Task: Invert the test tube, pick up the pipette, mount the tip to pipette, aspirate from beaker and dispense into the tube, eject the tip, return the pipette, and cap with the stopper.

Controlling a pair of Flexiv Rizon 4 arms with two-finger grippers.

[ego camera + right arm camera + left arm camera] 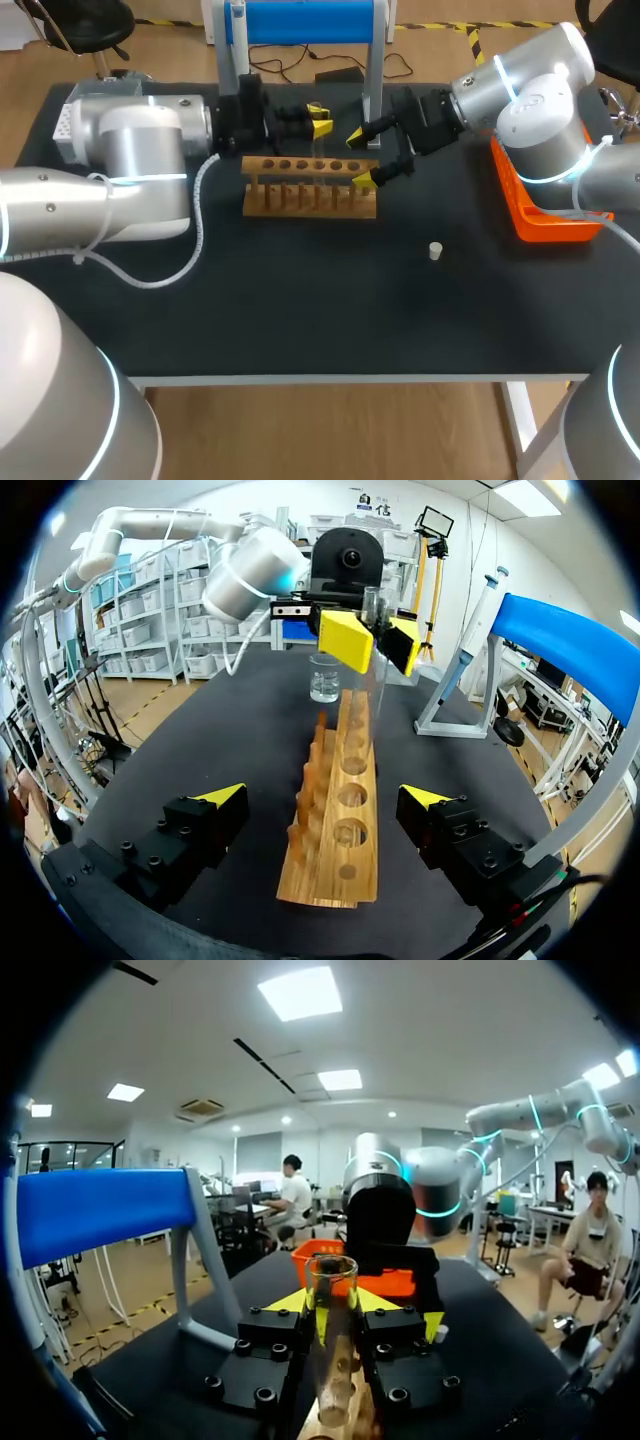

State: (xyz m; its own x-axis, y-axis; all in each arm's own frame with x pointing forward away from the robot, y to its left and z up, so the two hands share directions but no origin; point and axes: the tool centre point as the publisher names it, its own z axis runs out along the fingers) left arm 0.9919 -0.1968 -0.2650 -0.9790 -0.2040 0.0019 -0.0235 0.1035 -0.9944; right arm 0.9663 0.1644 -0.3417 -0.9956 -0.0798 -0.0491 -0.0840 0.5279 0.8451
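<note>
The tube [332,1360] stands upright, mouth up, clamped between the left gripper's [333,1312] fingers just above the rack [310,185]. The right gripper [325,798] is spread wide, astride the rack's near end. Likely risks: smooth glass could slip in the grip, or catch the wood beside a hole and crack. A nudge from the right fingers would shift the rack.

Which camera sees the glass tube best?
The left wrist view: the test tube stands close and clear in the left claw. The right wrist view shows it far off; in the head view it is barely visible.
</note>
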